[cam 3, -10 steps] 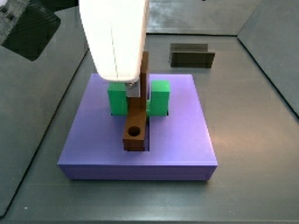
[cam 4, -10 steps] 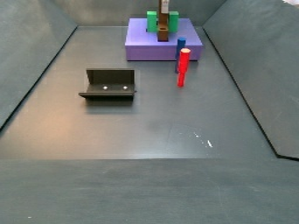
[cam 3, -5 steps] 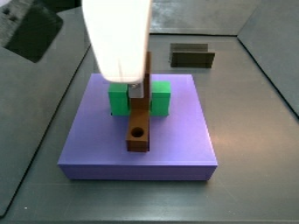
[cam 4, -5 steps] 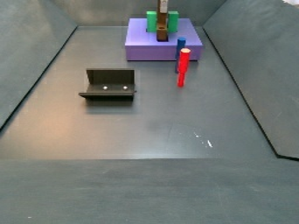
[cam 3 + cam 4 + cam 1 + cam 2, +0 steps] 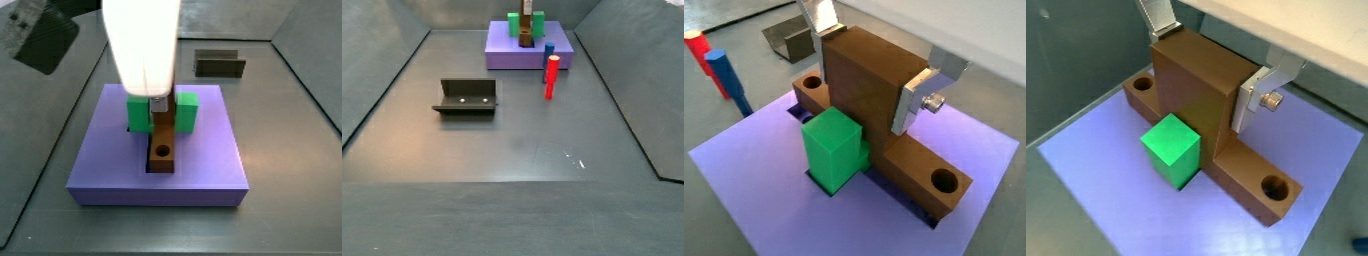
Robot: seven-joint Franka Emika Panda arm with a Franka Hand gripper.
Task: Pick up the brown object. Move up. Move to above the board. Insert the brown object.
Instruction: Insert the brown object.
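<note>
The end effector [image 5: 871, 62] is seen over the large lavender-purple square board [image 5: 764, 170], its flat silver finger plates [image 5: 1256, 93] clamped on the thick upright cross part of the orange-brown flat bar with round end holes, the brown object [image 5: 1200, 95]. The brown object is held lengthwise over the board's central groove in both wrist views, with the green block [image 5: 834, 148] touching its cross part and straddling it in a side view [image 5: 185, 111]. Off the board, a blue peg and a red peg stand just beside its edge, and the dark L-shaped fixture [image 5: 466, 96] sits well apart on the grey floor [image 5: 516, 150].
</note>
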